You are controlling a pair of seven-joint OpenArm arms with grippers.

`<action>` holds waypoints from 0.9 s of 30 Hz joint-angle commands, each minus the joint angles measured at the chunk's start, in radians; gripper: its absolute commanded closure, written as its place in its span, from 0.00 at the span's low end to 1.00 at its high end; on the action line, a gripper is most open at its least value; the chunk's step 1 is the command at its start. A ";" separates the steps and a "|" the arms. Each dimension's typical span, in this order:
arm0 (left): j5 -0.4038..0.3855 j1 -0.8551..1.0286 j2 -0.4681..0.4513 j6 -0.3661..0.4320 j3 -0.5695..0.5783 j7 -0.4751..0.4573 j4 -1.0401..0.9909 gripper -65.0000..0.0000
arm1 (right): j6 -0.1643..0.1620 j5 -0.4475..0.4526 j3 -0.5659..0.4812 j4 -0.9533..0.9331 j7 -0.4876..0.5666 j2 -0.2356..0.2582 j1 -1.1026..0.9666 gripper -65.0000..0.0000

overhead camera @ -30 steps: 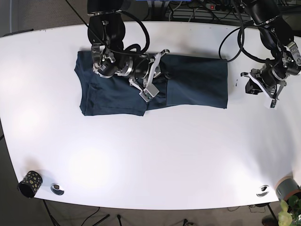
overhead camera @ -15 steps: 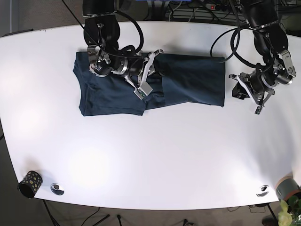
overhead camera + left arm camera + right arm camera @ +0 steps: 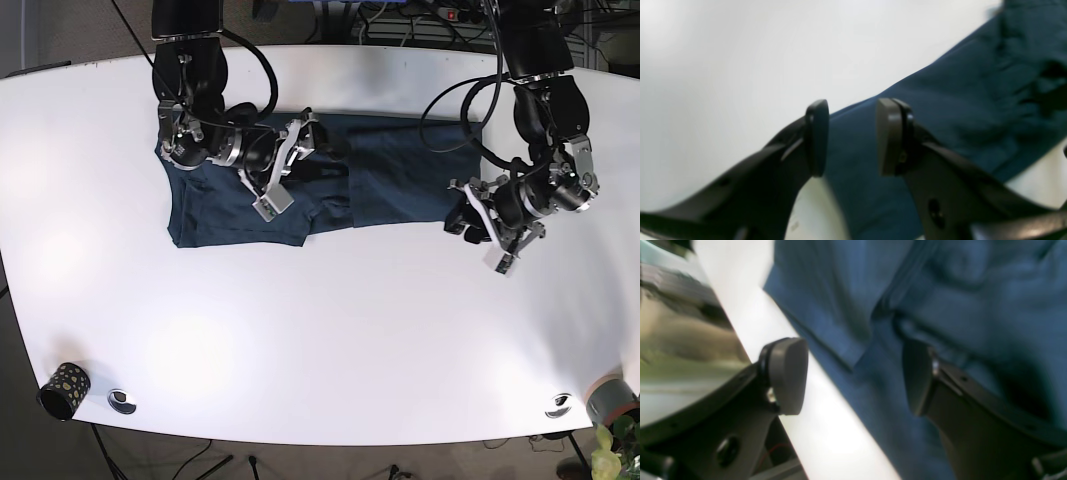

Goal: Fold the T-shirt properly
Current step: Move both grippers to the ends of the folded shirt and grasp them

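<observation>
Navy T-shirt (image 3: 400, 185) on white table (image 3: 330, 330)

The left gripper (image 3: 851, 136) is held low with its jaws parted and nothing clamped between its dark pads (image 3: 816, 136); its arm (image 3: 535, 90) is bent down from the far edge. The right gripper (image 3: 853, 376) is spread wide, and its arm (image 3: 190, 80) is angled inward
</observation>
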 commanded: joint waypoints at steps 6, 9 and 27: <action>-0.018 0.008 0.008 -0.003 0.099 -0.014 0.010 0.67 | 0.013 0.079 0.197 0.019 0.013 0.061 0.038 0.36; -0.018 0.037 0.009 -0.004 0.100 -0.014 0.010 0.67 | 0.013 0.105 0.277 0.019 0.015 0.112 0.040 0.36; -0.027 0.098 -0.078 -0.009 0.097 -0.168 -0.166 0.67 | 0.014 0.202 0.565 -0.408 0.019 0.330 0.141 0.35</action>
